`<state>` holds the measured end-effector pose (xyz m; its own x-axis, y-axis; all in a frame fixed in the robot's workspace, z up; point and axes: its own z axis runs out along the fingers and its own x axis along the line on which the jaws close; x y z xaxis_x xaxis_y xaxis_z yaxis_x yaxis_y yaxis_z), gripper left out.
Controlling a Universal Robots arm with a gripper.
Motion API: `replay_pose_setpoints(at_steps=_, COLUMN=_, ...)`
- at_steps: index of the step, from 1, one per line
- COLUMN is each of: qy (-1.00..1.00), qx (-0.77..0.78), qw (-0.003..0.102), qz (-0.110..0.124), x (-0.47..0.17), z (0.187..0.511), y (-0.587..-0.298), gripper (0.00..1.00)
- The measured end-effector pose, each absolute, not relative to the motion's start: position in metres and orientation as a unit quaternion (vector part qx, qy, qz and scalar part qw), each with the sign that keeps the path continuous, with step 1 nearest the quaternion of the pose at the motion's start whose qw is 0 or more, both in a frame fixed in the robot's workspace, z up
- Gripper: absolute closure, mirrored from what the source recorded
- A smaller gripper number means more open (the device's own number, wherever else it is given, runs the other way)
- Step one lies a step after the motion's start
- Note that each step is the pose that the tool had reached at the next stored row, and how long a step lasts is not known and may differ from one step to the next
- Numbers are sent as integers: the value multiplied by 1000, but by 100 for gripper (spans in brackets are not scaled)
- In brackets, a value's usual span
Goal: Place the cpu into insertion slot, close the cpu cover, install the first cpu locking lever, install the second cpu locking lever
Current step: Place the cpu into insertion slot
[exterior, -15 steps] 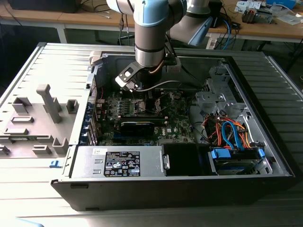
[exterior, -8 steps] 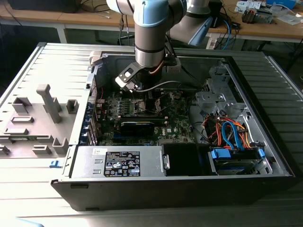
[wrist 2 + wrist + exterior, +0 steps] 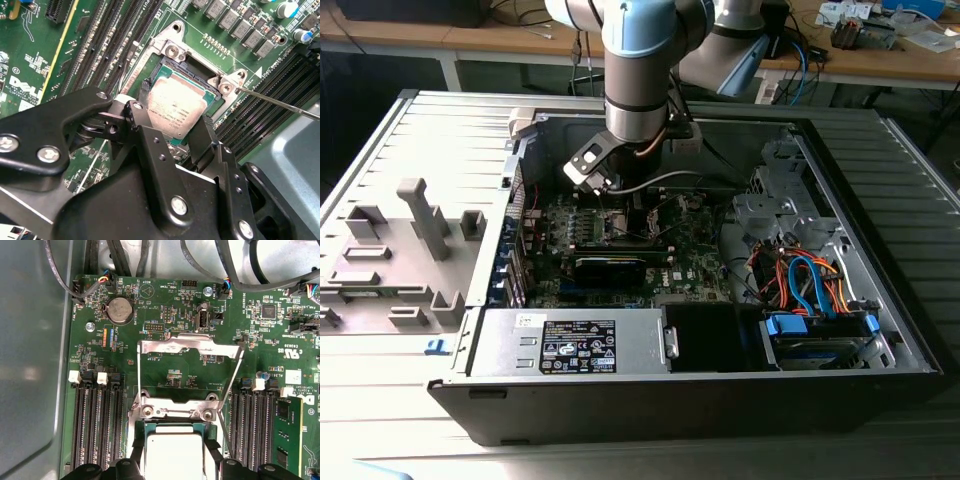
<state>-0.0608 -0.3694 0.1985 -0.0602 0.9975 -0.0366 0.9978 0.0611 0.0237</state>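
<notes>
Nearest me, along the front wall of the open computer case, sits the grey power supply, and to the exterior view's right of it a drive bay with blue and orange cables. Beyond them lies the green motherboard, with the robot arm reaching straight down onto it.

In the second wrist view the hand is drawn in narrow around the cpu, with 1 black finger against one edge and the other against the opposite edge. The cpu lies flat inside the insertion slot, its silvery top facing up. A thin metal rod stands free, slanting away from the slot's corner.

In the first wrist view the cpu cover is swung open and rests back over the board beyond the slot, hinged at 2 screws, so the cpu is uncovered. Black memory slots run on both sides of the socket, and a round coin battery sits further off.

At the exterior view's left a grey tray of fixtures lies beside the case. Farthest back stands a wooden bench.
</notes>
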Motion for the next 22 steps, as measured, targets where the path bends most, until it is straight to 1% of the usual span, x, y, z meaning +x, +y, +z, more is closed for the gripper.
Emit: replay_pose_setpoints(at_steps=22, qy=721, qx=692, qw=22, qz=-5, x=-62, z=198, y=-370, gripper=45)
